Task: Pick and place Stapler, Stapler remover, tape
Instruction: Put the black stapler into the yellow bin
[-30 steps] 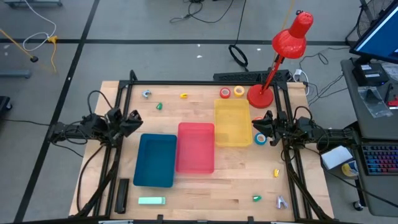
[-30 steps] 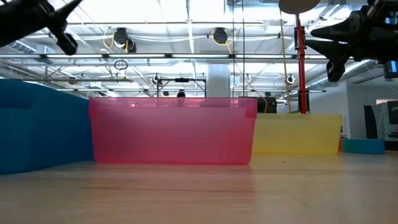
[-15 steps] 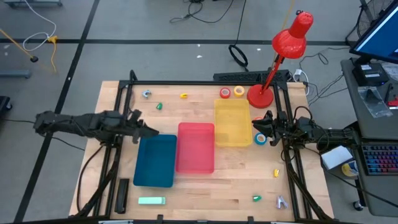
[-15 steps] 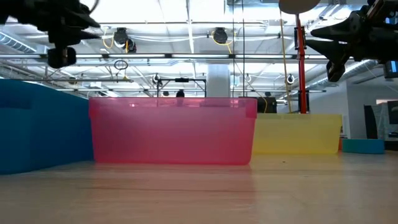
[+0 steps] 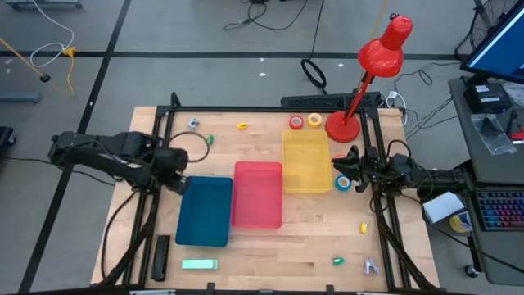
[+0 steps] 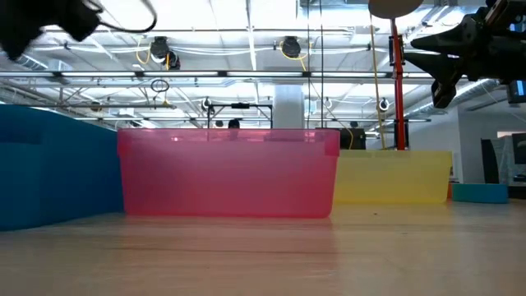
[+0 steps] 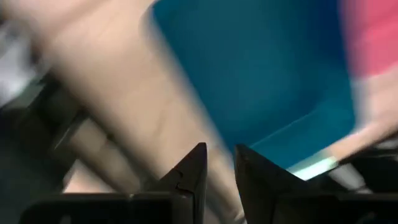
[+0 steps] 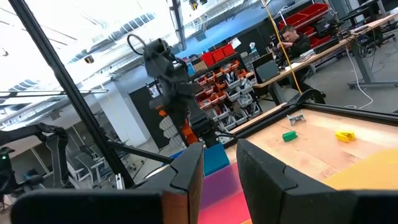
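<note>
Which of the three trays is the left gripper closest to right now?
The blue tray, the leftmost of the three. The left gripper hangs at its far-left corner, while the pink tray and yellow tray lie farther right.

- Left arm reaches in from the desk's left edge, elbow bent; left hand [image 5: 177,182] tilted downward, fingers [image 7: 189,177] nearly together, a narrow gap between, nothing held
- Right arm at right edge; right hand [image 5: 347,161] level, fingers slightly apart
</note>
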Robot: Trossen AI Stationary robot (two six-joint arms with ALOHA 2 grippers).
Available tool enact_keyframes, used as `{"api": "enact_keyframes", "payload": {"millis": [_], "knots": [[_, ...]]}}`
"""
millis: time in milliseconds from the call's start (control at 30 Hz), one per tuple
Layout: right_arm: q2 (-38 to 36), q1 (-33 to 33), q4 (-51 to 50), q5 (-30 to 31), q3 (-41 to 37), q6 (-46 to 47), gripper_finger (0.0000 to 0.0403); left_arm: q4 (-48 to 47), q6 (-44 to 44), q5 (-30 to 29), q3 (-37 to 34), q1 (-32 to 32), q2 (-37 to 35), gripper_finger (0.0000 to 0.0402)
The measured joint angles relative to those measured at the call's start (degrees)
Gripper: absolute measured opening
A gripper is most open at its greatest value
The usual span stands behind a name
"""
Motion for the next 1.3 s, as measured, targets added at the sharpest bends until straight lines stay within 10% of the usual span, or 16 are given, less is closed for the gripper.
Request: {"api": "enact_keyframes", "payload": {"millis": [367, 700, 1300], "knots": [[0.0, 0.0, 0.0, 0.0, 0.0, 0.0, 0.0089, -4.3, -19.4, 9.3, 0.1, -13.0, 3.7, 0.0081], [0.0, 0.0, 0.0, 0.0, 0.0, 0.0, 0.0089, -2.8, -30.6, -0.5, 0.1, -22.7, 3.7, 0.0081], [0.0, 0.0, 0.0, 0.0, 0.0, 0.0, 0.0089, 7.2, -47.0, -1.2, 0.1, -34.2, 7.7, 0.0081]]}}
